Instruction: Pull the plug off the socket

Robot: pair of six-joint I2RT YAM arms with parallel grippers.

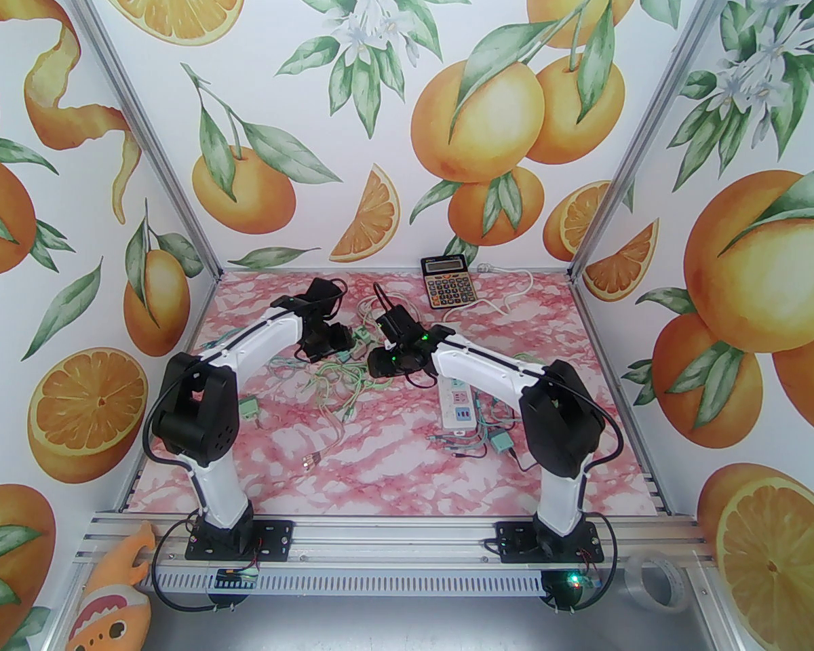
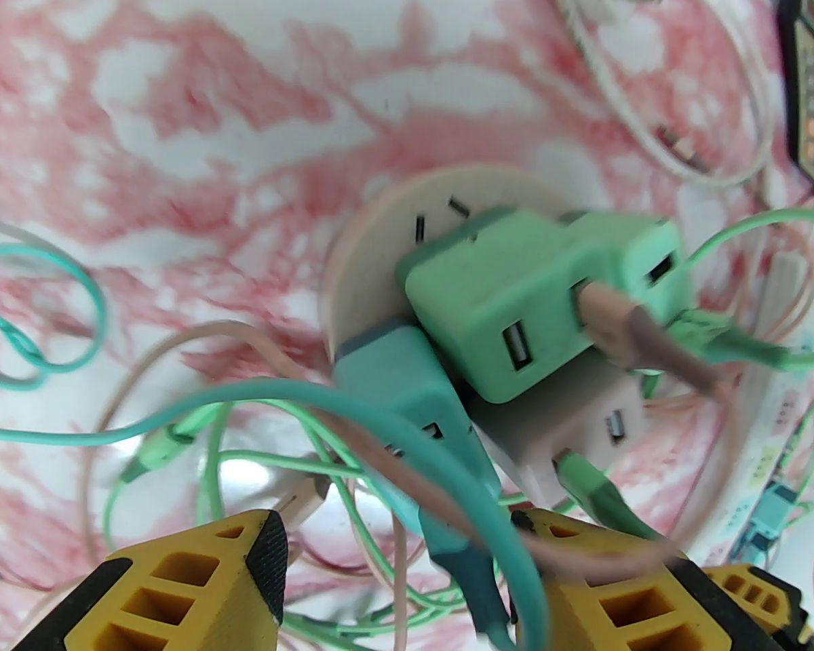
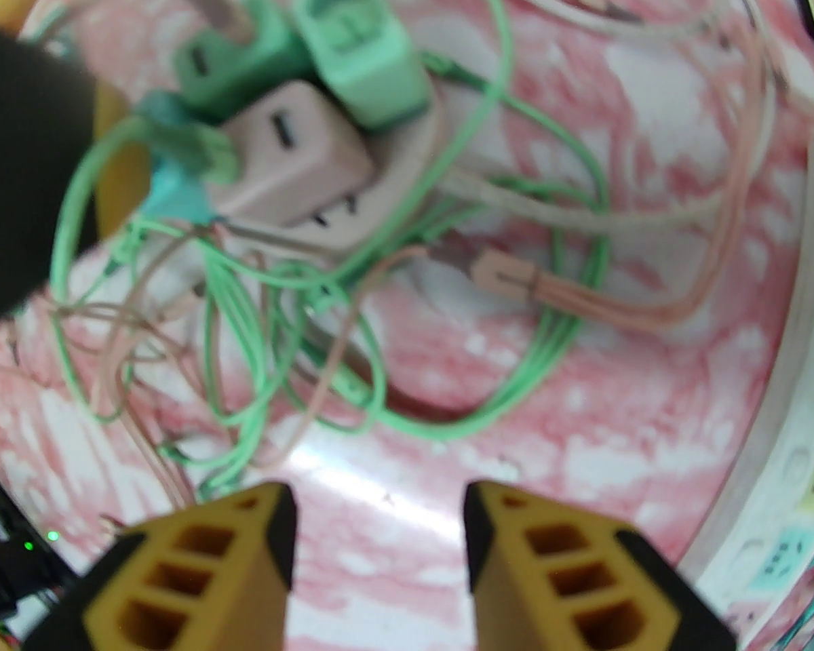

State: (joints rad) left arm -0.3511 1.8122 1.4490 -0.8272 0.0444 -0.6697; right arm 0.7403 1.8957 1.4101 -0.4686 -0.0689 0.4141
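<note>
Ok, status. The round socket [image 2: 373,241] lies flat on the marble table [image 2: 244,92] with four plugs crowded on its face: light green plug [image 2: 495,309], a darker green one behind it, teal plug [image 2: 407,390], pink plug [image 2: 570,424]. I can't tell which one is the target.

Key geometry: the plug bodies stand up off the socket's face, so I'd take the pull axis as straight away from the disc, not along the table.

The left gripper [image 2: 397,533] is the nearer one. It sits just off the socket's near edge, with the teal plug right ahead of its fingers. The fingers are spread and pinch nothing, though the teal cable [image 2: 502,526] and a pink one run loose through the gap.

The right gripper [image 3: 380,499] is well apart from the socket, over bare table. Its fingers are also spread and empty, and the plug cluster lies ahead and to its left.

Pose, from the top view: both arms reach forward with elbows bent, and their wrists converge on the socket from either side.
</note>
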